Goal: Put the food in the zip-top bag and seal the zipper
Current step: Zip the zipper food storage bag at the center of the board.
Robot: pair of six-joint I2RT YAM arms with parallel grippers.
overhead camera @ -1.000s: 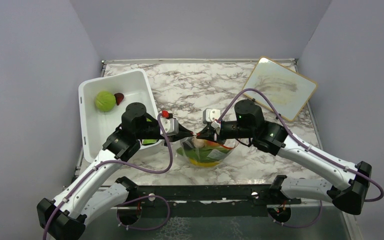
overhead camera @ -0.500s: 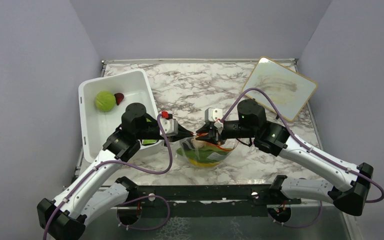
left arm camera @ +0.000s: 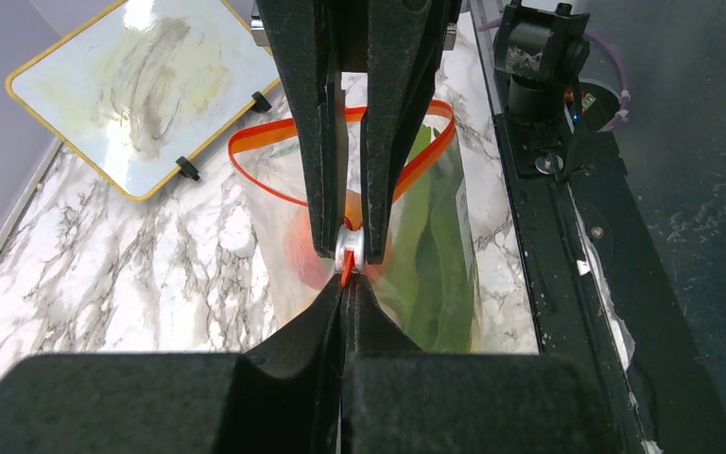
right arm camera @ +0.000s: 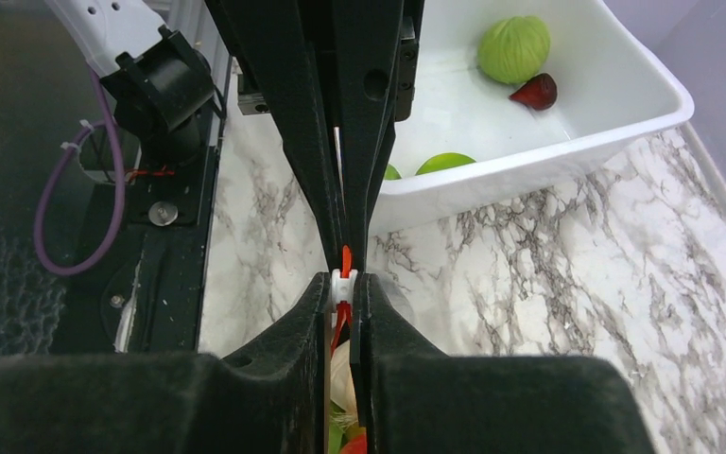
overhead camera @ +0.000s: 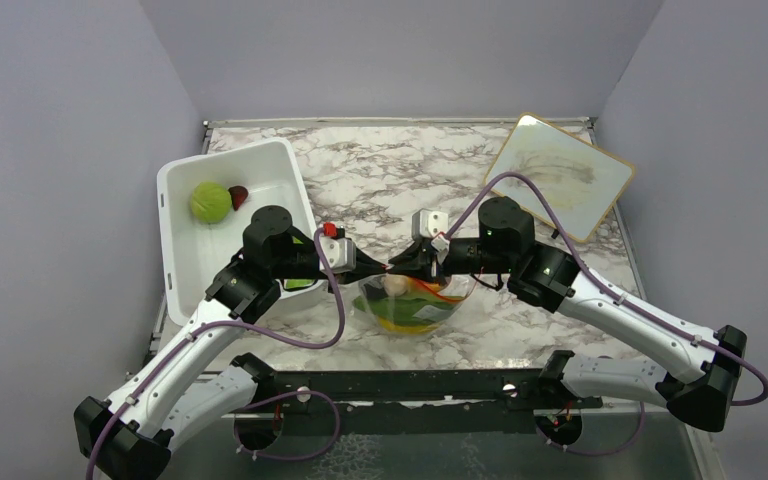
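Entry: my left gripper (left arm camera: 344,288) is pinching the near end of the zipper (left arm camera: 427,149), fingers pressed flat together on the red-orange strip; my right gripper (right arm camera: 342,284) is meeting it nose to nose and clamping the small white slider (left arm camera: 351,248) between its tips. The bag (overhead camera: 412,308) is sitting on the marble table (overhead camera: 380,180) between my two arms, just right of the white tub (overhead camera: 225,152), and it is bulging with green, yellow, orange and beige food (overhead camera: 400,300); beyond the slider the strip is gaping in an open loop, so I am judging the seal as barely begun. A green ball (overhead camera: 210,201), a dark red piece (overhead camera: 239,196) and lime-green pieces (right arm camera: 444,163) are lying in the tub.

Handling, as I am judging it: the film is looking thin, crinkly and limp, probably slippery and light even when filled; pushed, it will likely be buckling rather than resisting. The strip is looking like the only stiff part; I am taking hold there, anchoring one end, drawing the slider along the track and keeping the mouth taut.
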